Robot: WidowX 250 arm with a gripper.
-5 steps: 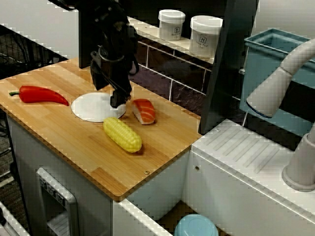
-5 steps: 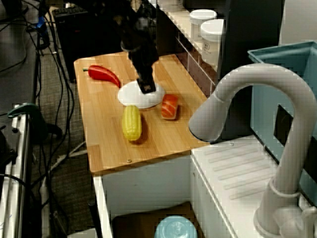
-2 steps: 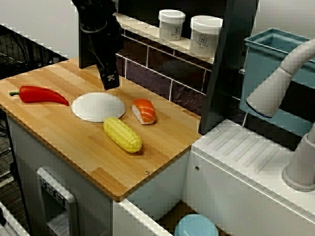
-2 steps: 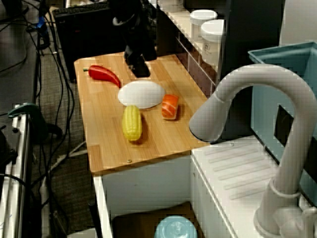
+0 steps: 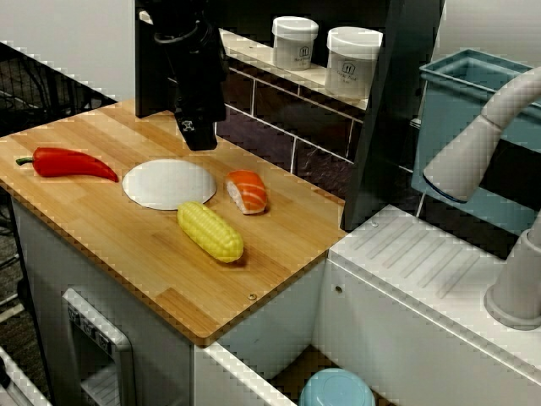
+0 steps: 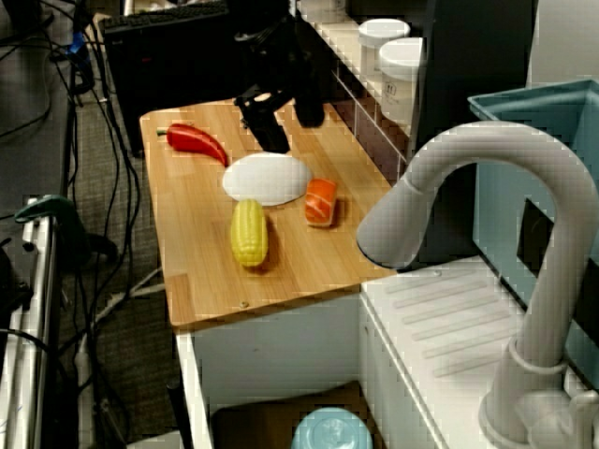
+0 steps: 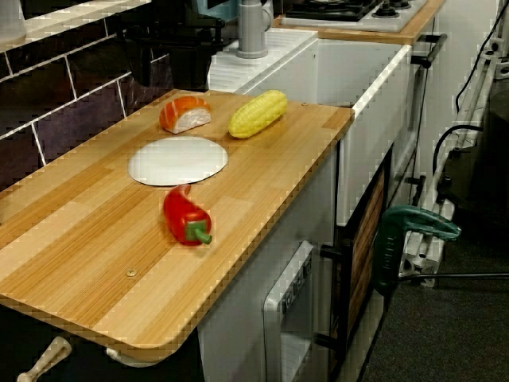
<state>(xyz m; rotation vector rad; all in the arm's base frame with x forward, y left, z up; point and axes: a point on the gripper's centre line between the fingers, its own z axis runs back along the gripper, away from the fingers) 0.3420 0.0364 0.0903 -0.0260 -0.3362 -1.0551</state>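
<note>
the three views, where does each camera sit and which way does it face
View from the front corner: high, beside the faucet, looking across the counter toward the tiled wall; the gripper hangs behind the plate.
View over the faucet: higher, behind the faucet, looking down the counter's length; the gripper shows, open.
Low view from the pepper end: beside the pepper, facing the stove; the gripper shows beyond the sushi.
Shared: all three show the plate, pepper, corn and sushi.

Red pepper (image 5: 63,162), corn (image 5: 210,231), salmon sushi (image 5: 247,191) on wood ctr (image 5: 152,262); 2 wht jars (image 5: 294,42) on shelf (image 5: 254,53).
</note>
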